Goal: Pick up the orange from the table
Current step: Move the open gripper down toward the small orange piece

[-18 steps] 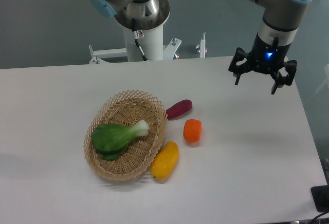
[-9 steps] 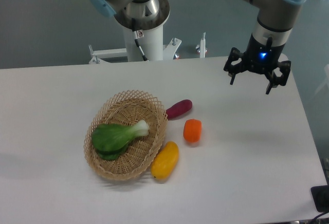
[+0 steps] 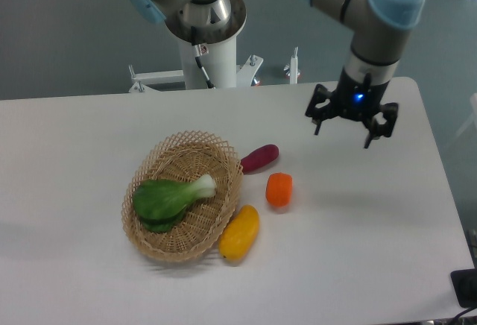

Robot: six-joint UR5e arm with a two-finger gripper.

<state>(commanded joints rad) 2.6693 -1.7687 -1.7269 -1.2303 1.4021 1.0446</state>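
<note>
We find the orange (image 3: 279, 189) lying free on the white table (image 3: 358, 250), right of the wicker basket (image 3: 182, 194). We judge it light, smooth, firm; grip across its sides. The purple eggplant (image 3: 259, 158) lies just behind, the yellow fruit (image 3: 239, 232) near in front-left; both crowd those flanks. The gripper (image 3: 342, 125) hangs far right, fingers spread, empty.
</note>
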